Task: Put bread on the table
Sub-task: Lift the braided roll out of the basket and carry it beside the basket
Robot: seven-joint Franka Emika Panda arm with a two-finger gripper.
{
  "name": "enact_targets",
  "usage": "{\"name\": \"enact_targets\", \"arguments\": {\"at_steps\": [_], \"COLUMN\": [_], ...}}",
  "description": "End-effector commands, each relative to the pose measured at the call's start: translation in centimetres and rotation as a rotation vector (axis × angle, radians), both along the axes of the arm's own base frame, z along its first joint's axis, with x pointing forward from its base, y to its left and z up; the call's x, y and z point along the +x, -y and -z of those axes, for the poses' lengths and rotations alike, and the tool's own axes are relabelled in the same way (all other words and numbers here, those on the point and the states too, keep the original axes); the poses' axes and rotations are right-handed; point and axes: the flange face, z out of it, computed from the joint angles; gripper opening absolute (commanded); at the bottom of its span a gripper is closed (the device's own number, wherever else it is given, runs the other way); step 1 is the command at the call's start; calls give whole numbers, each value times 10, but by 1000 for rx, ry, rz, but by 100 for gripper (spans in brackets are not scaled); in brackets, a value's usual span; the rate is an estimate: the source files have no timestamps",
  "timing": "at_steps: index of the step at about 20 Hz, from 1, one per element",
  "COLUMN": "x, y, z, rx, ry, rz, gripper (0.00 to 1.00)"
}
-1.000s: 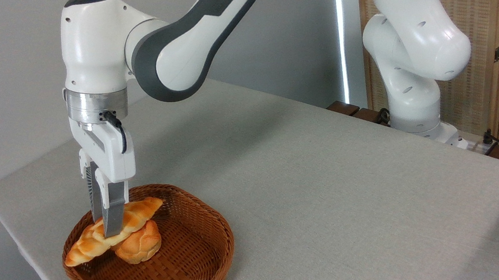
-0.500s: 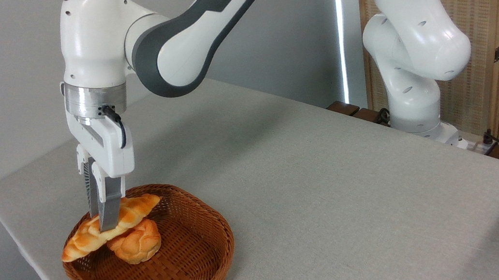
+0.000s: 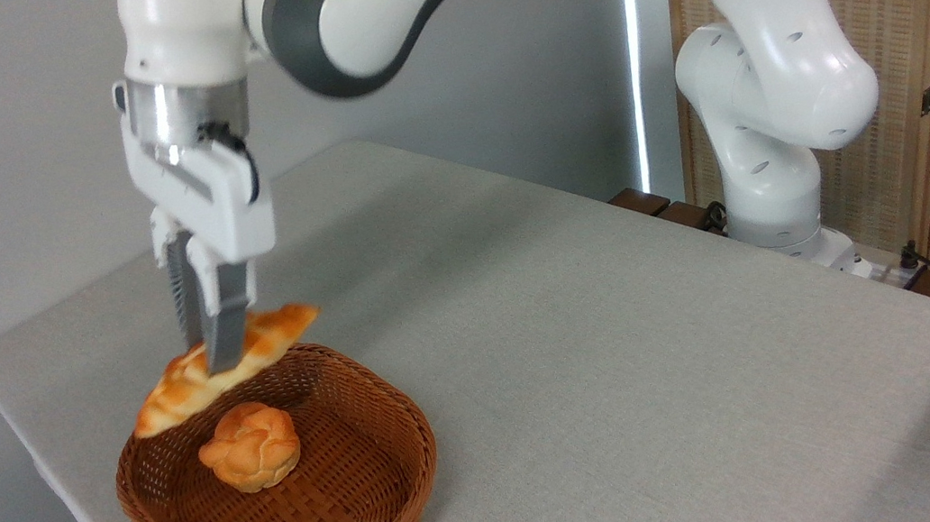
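The bread [image 3: 279, 332], a long golden-orange braided loaf, hangs in the air above the back rim of the wicker basket [image 3: 388, 490], tilted with its right end higher. My gripper [image 3: 215, 362] is shut on the loaf near its middle, fingers pointing down at a slight tilt. The table [image 3: 623, 348], covered in light grey-beige cloth, stretches out to the right of the basket.
A small round knotted bun [image 3: 250, 447] lies inside the basket, below the lifted loaf. The arm's white base [image 3: 777, 217] stands at the table's far right edge. Cables and a wooden screen are behind it on the right.
The gripper has risen and shifted slightly right, lifting the bread clear of the bun and the basket. The bun stays in place.
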Motion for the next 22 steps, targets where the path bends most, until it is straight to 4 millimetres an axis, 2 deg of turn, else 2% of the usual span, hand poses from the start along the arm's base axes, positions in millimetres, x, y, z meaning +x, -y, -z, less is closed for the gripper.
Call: {"name": "enact_targets", "arguments": {"at_steps": [1,5,7,10,18,22], "x": [-43,-90,-112,-135,-132,-132], "y": [-11,-8,0,7,10,9], "z": [-30,-25,-21,-12,6,6], "rx": [11,26,32,49,64,70], "ry": [-130,-215,-233,-280,-325,-323], "rz": [13,43,69,97,93,103], "gripper": [43,43,43,43,57,72]}}
